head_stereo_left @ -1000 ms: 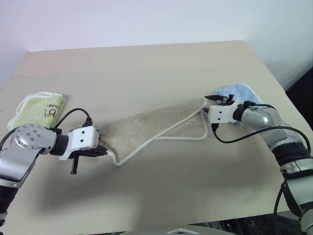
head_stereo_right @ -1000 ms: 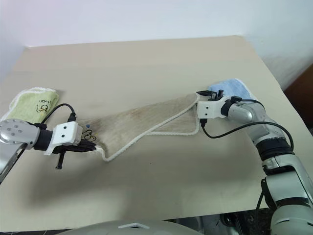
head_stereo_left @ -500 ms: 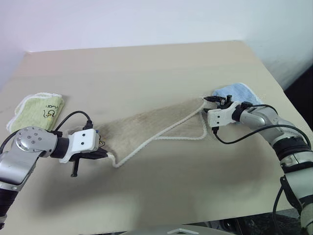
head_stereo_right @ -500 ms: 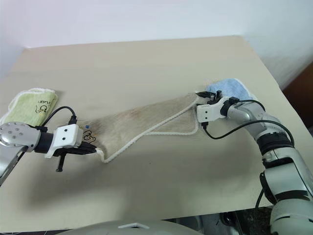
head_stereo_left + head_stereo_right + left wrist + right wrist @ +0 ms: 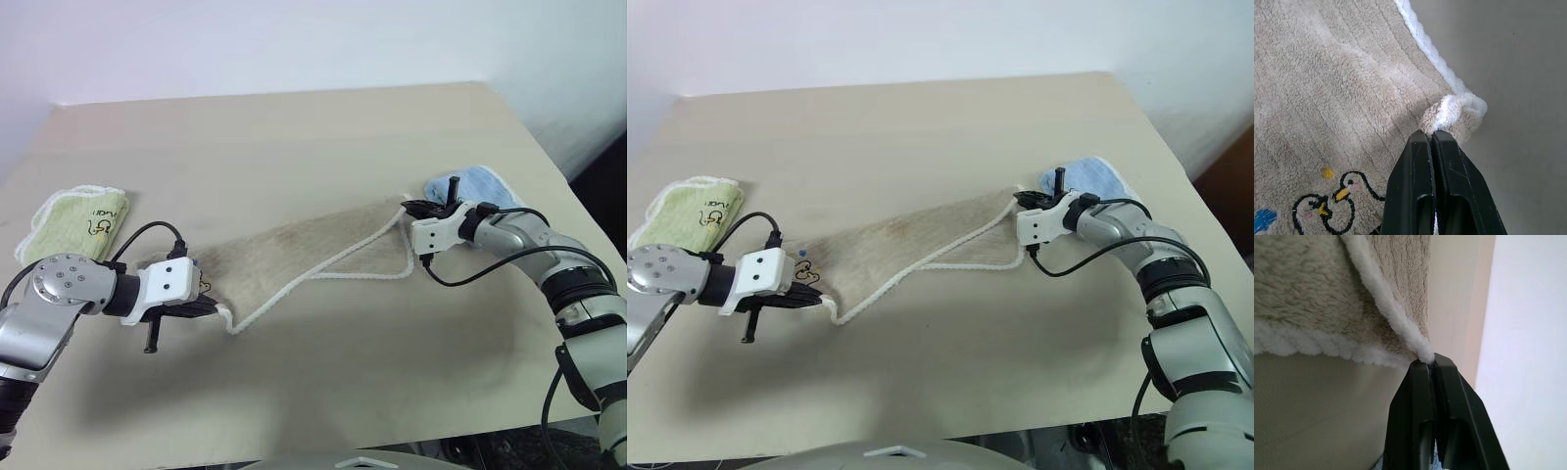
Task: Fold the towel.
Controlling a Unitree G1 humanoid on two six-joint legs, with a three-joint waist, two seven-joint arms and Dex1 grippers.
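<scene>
The towel [image 5: 304, 253] was pinched by its corners in the left gripper [image 5: 1432, 139] and right gripper [image 5: 1430, 363], both closed. The shallow right-hand corded corner could be lost if tensioned

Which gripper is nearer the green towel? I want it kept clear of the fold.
Left. The left gripper, shut on the towel, sits just beside the green towel; the right gripper grips the far corner by the blue towel.

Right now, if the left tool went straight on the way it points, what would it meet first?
The beige towel itself: the left tool is shut on its corner and points along the cloth toward the right tool.
</scene>
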